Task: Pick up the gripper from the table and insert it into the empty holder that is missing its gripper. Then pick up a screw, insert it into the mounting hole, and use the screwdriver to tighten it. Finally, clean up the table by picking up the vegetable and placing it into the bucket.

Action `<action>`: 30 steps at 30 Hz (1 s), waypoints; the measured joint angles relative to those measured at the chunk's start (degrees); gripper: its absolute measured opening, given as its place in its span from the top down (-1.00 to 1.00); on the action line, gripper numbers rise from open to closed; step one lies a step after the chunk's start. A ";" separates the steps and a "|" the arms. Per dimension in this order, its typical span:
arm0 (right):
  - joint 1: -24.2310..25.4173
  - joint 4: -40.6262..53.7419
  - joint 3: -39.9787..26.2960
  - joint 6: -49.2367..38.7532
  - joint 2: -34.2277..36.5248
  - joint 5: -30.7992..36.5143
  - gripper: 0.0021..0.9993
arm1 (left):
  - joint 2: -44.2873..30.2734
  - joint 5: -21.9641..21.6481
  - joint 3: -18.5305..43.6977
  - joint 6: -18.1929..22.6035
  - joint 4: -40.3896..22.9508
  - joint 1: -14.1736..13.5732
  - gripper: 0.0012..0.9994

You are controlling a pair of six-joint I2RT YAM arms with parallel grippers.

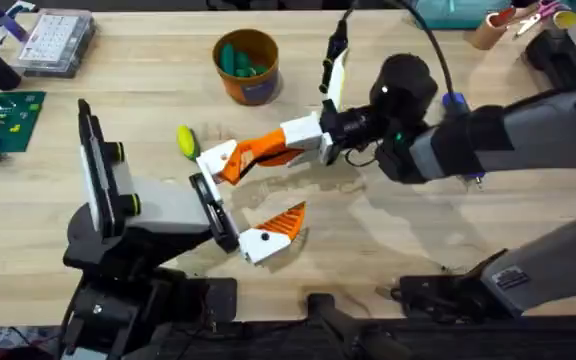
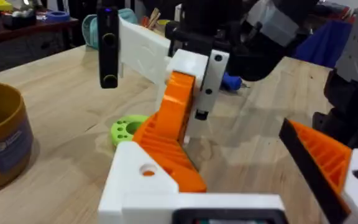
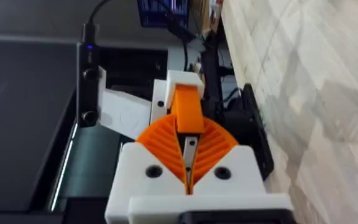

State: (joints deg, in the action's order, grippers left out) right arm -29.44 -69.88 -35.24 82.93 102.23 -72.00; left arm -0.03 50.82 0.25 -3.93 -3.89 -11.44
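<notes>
The right gripper [image 1: 290, 143], fingers clamped on the orange gripper [image 1: 263, 152], seats it at the left arm's white holder [image 1: 215, 158] above mid-table; the left gripper's [image 1: 248, 205] fingers stand apart; the stiff, light, ribbed plastic seems best pinched mid-length.

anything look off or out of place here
The left gripper has only one orange finger fastened; its other holder has no screw. The right gripper holds the loose gripper in that holder, its base seated.
</notes>
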 joint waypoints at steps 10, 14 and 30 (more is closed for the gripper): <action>-0.99 -13.56 7.22 6.31 -0.48 7.01 0.98 | 0.00 0.44 0.01 0.57 0.05 -0.04 -0.97; -1.28 -14.51 11.56 7.07 -2.96 11.09 0.98 | 0.00 0.72 0.00 0.46 -0.09 -0.29 -0.97; -7.93 -15.04 12.94 6.65 -3.76 26.09 0.98 | 0.00 -1.93 0.00 0.34 0.17 0.08 -0.97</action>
State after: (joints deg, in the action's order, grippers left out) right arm -37.38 -84.92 -22.31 89.58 98.48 -45.91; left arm -0.03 48.89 0.25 -3.59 -3.71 -11.36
